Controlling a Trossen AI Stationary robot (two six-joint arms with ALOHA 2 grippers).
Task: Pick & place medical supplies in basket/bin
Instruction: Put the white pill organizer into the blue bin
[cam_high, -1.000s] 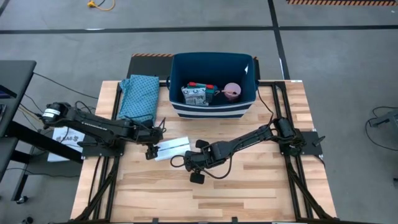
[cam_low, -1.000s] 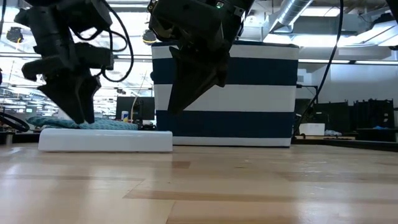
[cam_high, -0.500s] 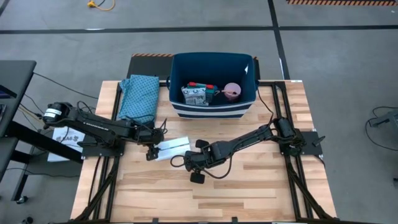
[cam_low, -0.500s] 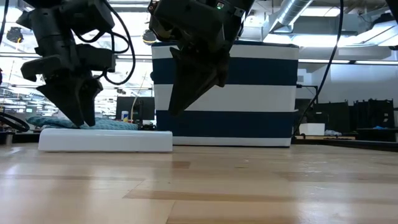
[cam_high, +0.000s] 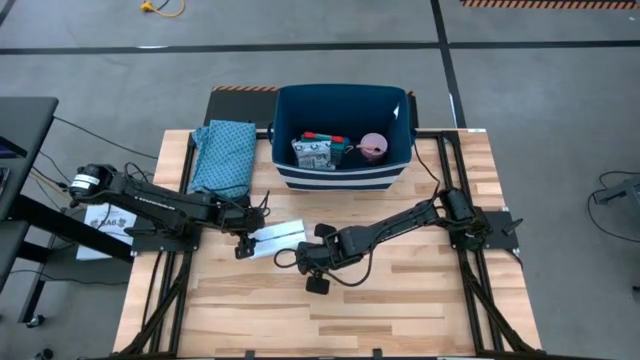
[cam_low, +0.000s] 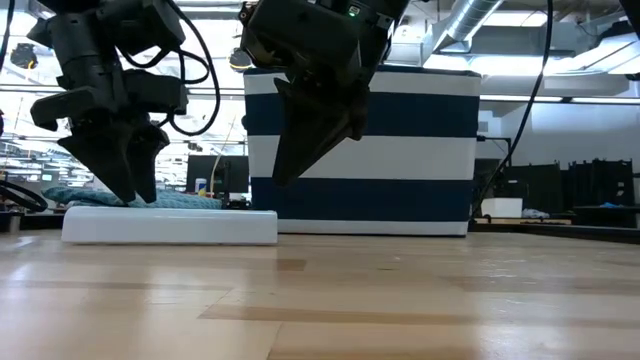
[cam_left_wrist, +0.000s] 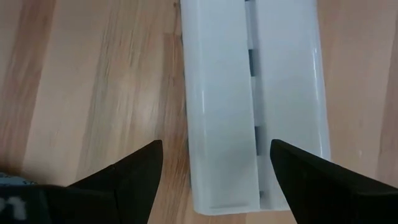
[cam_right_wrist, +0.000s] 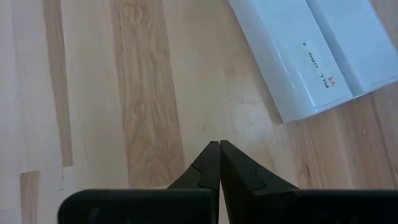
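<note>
Looking pretty far along: box (cam_high: 318, 152) and pink roll (cam_high: 373, 147) sit in the bin (cam_high: 340, 176) at 12 o'clock. Only the tray (cam_high: 277, 238) is left, mid-table; my left gripper (cam_high: 243, 240) hovers over its end, released. Right gripper (cam_high: 309, 270) is clenched, empty, beside it.

Bench (cam_high: 400, 300): light wood planks, set on a black frame over grey floor.
Far middle: navy fabric bin (cam_high: 342, 175) with white stripes near its base, standing upright on the bench.
Far left corner: teal patterned folded cloth (cam_high: 224, 155), lying flat just beside the bin.
Near left of centre: white compartment tray (cam_high: 280, 237), lying flat on the wood, well apart from the bin, lid side up.
</note>
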